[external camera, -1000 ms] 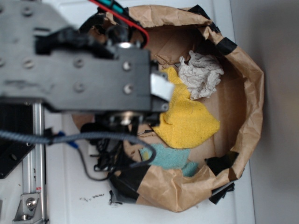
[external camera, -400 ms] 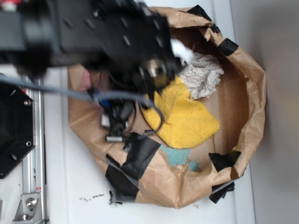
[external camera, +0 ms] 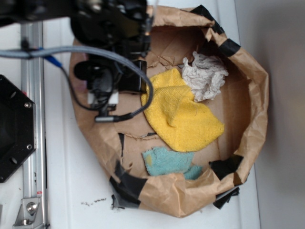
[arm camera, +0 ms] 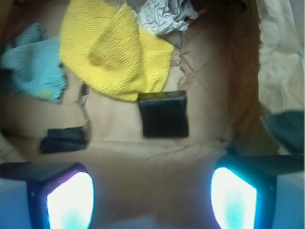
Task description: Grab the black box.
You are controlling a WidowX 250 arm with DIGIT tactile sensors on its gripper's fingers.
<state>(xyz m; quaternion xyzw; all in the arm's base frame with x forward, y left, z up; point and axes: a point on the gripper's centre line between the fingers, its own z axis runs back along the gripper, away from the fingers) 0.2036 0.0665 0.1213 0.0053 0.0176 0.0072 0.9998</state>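
Fingers of the claw [arm camera: 151,195] are standing wide apart, hovering empty above the black box [arm camera: 163,114], which is lying flat against the yellow cloth's [arm camera: 114,52] edge, leaving room to straddle it.

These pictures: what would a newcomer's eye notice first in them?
Probably the yellow cloth, bright in the middle of the brown paper basin. In the wrist view, the black box lies just below the cloth's edge, with the open tool glowing at the bottom corners.
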